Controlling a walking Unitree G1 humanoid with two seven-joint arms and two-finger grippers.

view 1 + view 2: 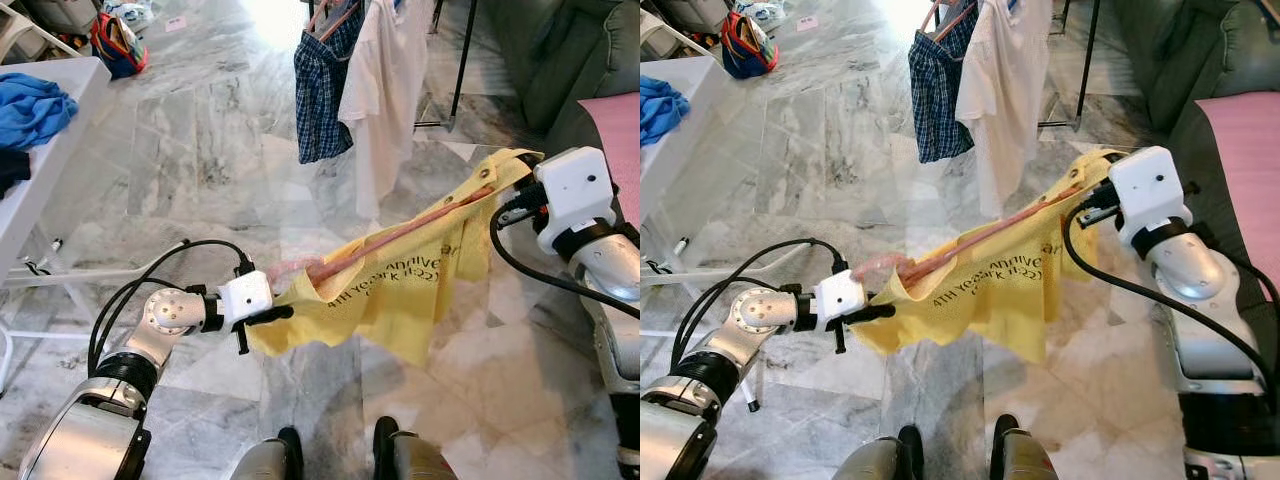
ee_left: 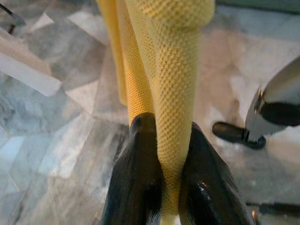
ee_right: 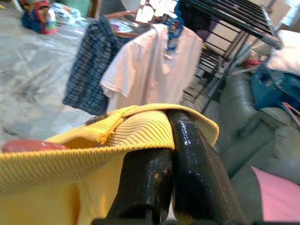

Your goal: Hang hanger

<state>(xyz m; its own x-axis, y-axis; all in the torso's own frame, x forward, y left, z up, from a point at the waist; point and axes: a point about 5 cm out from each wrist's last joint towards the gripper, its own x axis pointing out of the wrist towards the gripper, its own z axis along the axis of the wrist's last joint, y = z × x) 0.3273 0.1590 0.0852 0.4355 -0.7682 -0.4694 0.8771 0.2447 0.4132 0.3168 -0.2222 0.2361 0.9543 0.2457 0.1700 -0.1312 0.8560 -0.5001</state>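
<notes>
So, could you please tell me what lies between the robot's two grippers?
In the left eye view, the yellow mesh shirt on its pink hanger spans from the left gripper to the right gripper.

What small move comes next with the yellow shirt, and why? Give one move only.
Probably carry it forward toward the drying rack. The yellow shirt is stretched over a pink hanger between the left gripper and right gripper, both clamped on fabric. It hangs short of the rack, where a plaid shirt and white shirt already hang.
</notes>
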